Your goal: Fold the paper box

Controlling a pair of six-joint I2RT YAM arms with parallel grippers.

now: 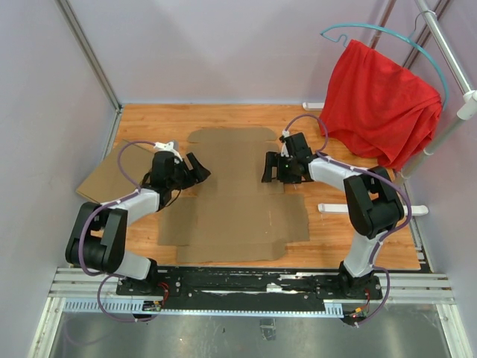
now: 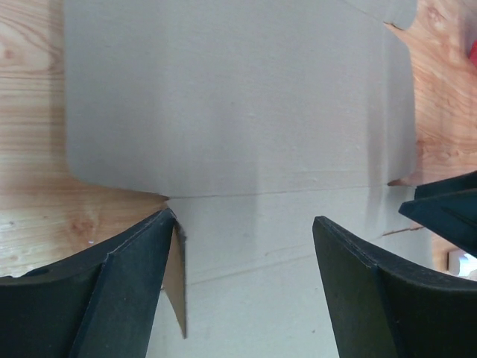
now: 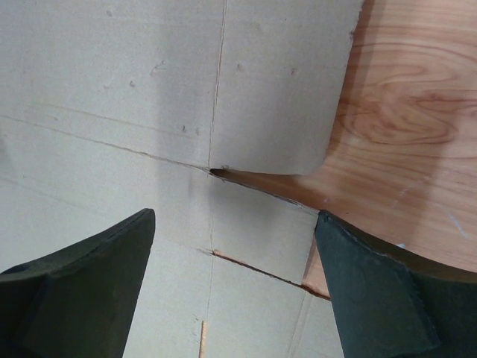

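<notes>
Across the middle of a wooden table (image 1: 149, 119) lies the paper box (image 1: 238, 201), a large brown cardboard cut-out. It is spread flat and unfolded, with flaps and tabs jutting out along its edges. It reaches from close to the far edge of the table almost to the near edge, where the two black robot arms are bolted.

The left gripper (image 1: 198, 169) is low over the left edge of the cardboard, about halfway up the sheet. Its jaws are spread wide and nothing is between them. In the left wrist view, its two dark fingers (image 2: 112, 298) frame a crease line in the sheet. A narrow notch in the cardboard (image 2: 176, 287) shows bare wood just beside one finger; whether the finger touches the cardboard cannot be told.

The right gripper (image 1: 268, 168) faces it from the other side, over the right edge of the sheet. It too is spread wide and grips nothing. In the right wrist view, its fingers (image 3: 82, 291) straddle a spot where creases meet at a notch in the cardboard, with bare wood showing to the right.

A second, lighter tan cardboard piece (image 1: 100, 179) lies at the left edge of the table, behind the left arm. At the far right, a red cloth (image 1: 380, 101) hangs on a teal hanger (image 1: 387, 31) from a metal rail (image 1: 447, 52).
</notes>
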